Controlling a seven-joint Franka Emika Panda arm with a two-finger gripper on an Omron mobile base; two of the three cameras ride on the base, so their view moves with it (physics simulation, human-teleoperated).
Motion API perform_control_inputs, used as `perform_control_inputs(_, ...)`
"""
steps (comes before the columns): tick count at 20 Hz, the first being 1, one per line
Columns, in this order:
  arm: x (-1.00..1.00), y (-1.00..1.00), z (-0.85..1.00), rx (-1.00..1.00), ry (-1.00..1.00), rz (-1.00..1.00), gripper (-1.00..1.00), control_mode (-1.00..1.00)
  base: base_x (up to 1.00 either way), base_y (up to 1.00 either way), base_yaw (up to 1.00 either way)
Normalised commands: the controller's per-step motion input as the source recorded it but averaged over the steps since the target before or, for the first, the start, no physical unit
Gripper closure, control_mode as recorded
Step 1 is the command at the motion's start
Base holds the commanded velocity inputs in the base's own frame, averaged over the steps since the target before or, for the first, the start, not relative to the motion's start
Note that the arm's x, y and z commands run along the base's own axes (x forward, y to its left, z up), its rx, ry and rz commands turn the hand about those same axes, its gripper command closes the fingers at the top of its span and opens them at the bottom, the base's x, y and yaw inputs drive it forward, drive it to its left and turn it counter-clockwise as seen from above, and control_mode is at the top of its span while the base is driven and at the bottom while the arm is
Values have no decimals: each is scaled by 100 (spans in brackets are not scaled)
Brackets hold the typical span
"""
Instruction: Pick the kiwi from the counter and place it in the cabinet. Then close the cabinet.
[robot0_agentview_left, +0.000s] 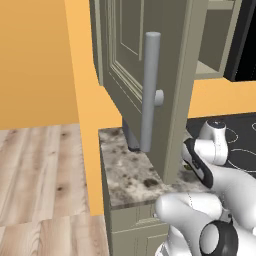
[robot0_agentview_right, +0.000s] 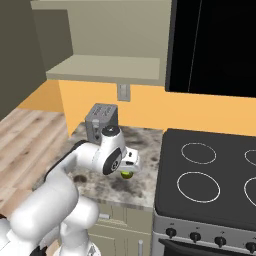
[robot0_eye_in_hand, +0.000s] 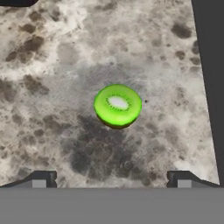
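Kiwi (robot0_eye_in_hand: 117, 106) lies cut face up on the speckled counter (robot0_eye_in_hand: 52, 65), close to the stove's black edge (robot0_eye_in_hand: 210, 78). Directly above it hangs the gripper (robot0_eye_in_hand: 111, 179), fingers spread wide with nothing between them. Overhead, the cabinet (robot0_agentview_right: 107, 67) stands open.

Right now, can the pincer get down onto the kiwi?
Probably yes. The pincer is open and looks straight down on the kiwi, which lies alone on the counter ahead of its tips, with bare granite around it.
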Motion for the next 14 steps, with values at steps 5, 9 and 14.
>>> perform_control_inputs(5,7,-3,-19,0,0,0,-100,-100,0,0,0)
perform_control_inputs(9,13,0,-14,1,0,0,-100,-100,0,0,0)
perform_control_inputs(14,19,0,-12,3,0,0,-100,-100,0,0,0)
